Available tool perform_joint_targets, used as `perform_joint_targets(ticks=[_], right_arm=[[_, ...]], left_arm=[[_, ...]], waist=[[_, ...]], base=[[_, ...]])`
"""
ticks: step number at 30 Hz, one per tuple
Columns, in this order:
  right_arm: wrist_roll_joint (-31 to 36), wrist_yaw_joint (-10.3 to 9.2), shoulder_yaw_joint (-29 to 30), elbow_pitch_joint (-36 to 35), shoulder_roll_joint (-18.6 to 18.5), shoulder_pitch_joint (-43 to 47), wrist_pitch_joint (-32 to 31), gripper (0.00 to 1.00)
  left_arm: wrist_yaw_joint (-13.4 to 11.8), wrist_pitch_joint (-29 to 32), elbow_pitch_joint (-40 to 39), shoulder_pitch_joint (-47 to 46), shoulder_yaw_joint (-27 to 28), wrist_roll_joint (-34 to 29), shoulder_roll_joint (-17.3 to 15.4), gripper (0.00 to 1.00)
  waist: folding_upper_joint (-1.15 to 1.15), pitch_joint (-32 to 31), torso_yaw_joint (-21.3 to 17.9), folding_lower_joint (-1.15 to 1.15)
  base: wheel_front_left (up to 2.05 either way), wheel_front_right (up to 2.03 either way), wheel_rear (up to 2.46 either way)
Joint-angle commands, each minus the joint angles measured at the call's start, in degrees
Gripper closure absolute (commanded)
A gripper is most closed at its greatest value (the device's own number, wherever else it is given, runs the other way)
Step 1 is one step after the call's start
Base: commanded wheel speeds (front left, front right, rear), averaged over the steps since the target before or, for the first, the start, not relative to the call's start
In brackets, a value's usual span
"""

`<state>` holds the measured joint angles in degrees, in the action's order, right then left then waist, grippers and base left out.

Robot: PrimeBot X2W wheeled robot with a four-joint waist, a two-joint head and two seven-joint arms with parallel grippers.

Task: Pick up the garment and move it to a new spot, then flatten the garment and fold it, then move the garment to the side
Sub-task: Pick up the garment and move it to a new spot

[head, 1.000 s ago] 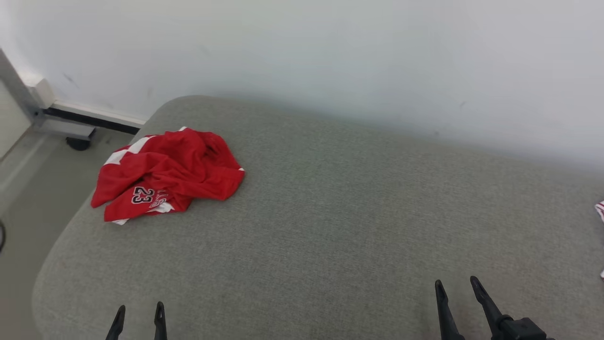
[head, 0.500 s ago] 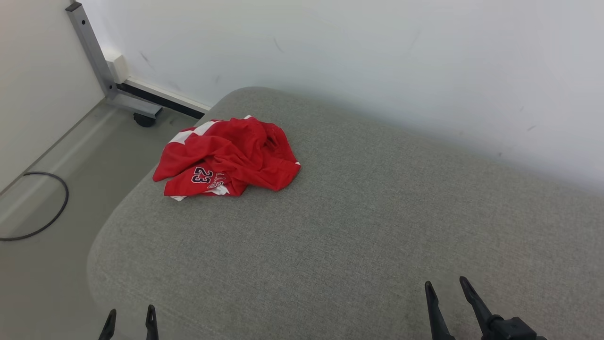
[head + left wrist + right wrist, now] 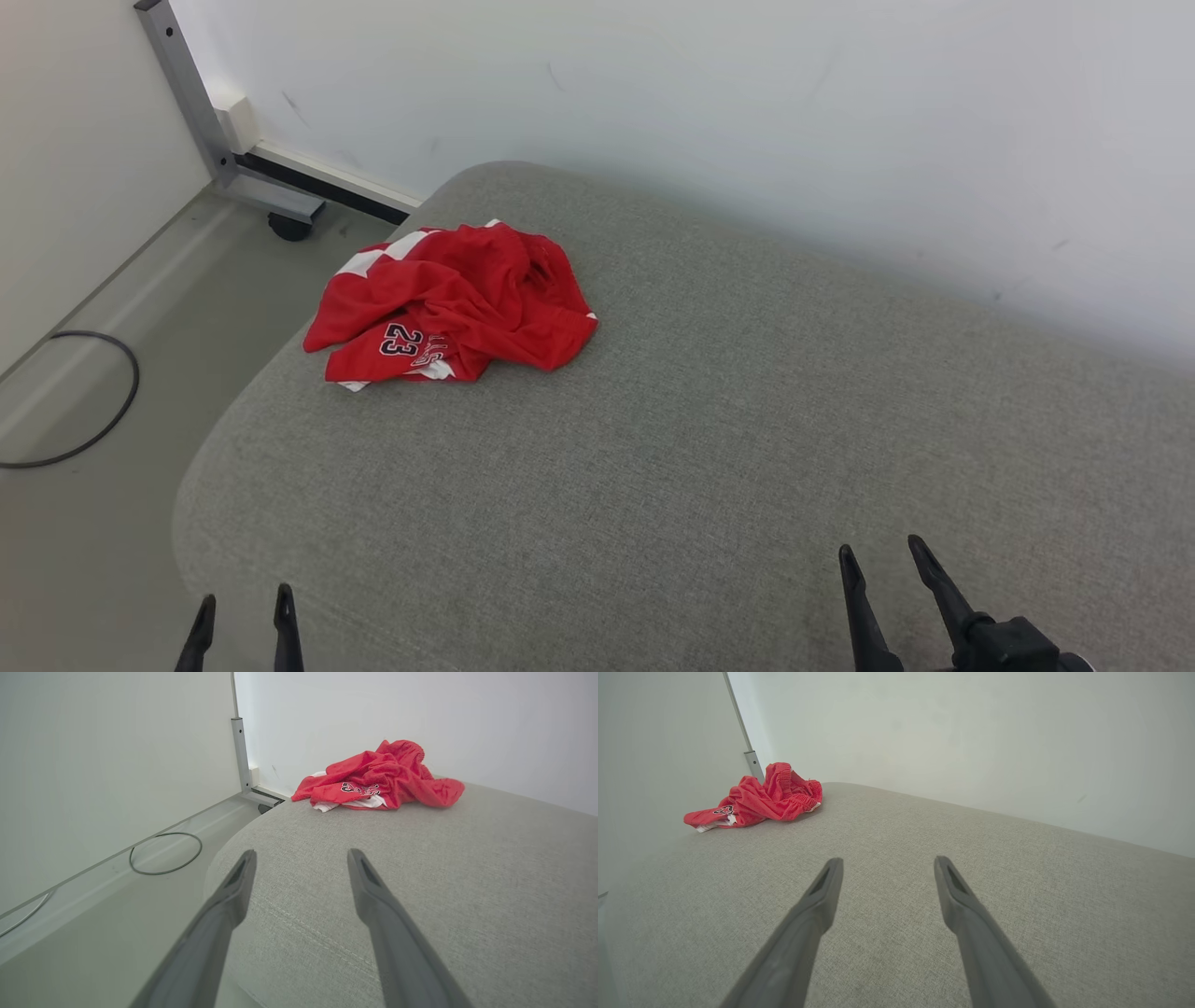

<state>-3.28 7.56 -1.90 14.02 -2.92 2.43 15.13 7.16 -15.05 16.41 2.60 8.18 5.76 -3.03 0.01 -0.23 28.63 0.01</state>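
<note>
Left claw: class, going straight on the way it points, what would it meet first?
Probably the red garment on the grey cushion, near its edge; depth is unclear, so the left claw might miss.

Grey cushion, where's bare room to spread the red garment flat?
The grey cushion is bare from the red garment rightward along the wall, and forward to the open left hand and right hand. Only its far left corner is crowded, where the crumpled garment lies near the rounded edge.

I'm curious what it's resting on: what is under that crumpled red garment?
The red garment lies on the grey fabric cushion. Its own white trim pokes out at the near edge. Anything beneath the folds is covered.
</note>
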Motion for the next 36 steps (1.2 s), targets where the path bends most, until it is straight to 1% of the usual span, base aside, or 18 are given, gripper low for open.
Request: perform_joint_targets(ticks=[1,7,10,15,21,26,32,34,36], right_arm=[[0.26,-0.12,0.09,-0.28,0.08,0.17,-0.02,0.0],[1.46,-0.12,-0.15,-1.2,-0.02,-2.04,-0.01,0.0],[1.6,-0.12,-0.77,-1.42,-0.41,-3.38,-0.01,0.0],[1.99,-0.12,-1.45,-2.32,-0.76,-6.04,-0.01,0.0],[2.31,-0.12,-1.76,-3.93,-0.89,-8.31,-0.02,0.0],[2.45,-0.12,-1.57,-5.16,-1.55,-10.36,-0.01,0.0],[2.88,-0.12,-0.54,-6.63,-1.74,-12.39,-0.02,0.0],[2.94,-0.12,-0.45,-7.08,-1.63,-13.0,-0.01,0.0],[2.97,-0.12,-0.64,-7.39,-1.53,-13.45,-0.02,0.0]], left_arm=[[0.38,-0.17,0.13,-1.53,0.36,0.49,-0.01,0.0],[0.27,-0.17,0.83,-8.01,1.27,2.09,-0.68,0.0],[0.3,-0.16,1.88,-12.98,1.86,3.2,-1.59,0.0],[0.27,-0.16,5.35,-22.94,3.27,5.21,-4.23,0.0],[0.25,-0.17,10.49,-33.95,2.66,8.54,-9.13,0.0],[0.26,1.18,15.46,-42.19,0.45,12.21,-13.53,0.0],[0.26,5.23,22.22,-49.23,-2.91,16.57,-18.33,0.0],[0.26,6.83,24.62,-50.73,-3.62,18.83,-19.23,0.0],[0.26,8.42,26.94,-51.59,-5.07,19.41,-21.13,0.0]], waist=[[-0.01,0.44,-0.73,-0.01],[-0.01,3.53,-4.7,-0.01],[-0.01,5.43,-7.25,-0.01],[-0.01,8.83,-11.61,-0.01],[-0.01,12.53,-16.21,-0.01],[-0.01,15.87,-19.0,-0.01],[-0.01,19.69,-21.89,-0.01],[-0.01,20.63,-22.74,-0.01],[-0.01,21.39,-23.6,-0.01]], base=[[0.0,0.0,0.0],[0.0,0.0,0.0],[0.0,0.0,0.0],[0.0,0.0,0.0],[0.0,0.0,0.0],[0.0,0.0,0.0],[0.0,0.0,0.0],[0.0,0.0,0.0],[0.0,0.0,0.0]])
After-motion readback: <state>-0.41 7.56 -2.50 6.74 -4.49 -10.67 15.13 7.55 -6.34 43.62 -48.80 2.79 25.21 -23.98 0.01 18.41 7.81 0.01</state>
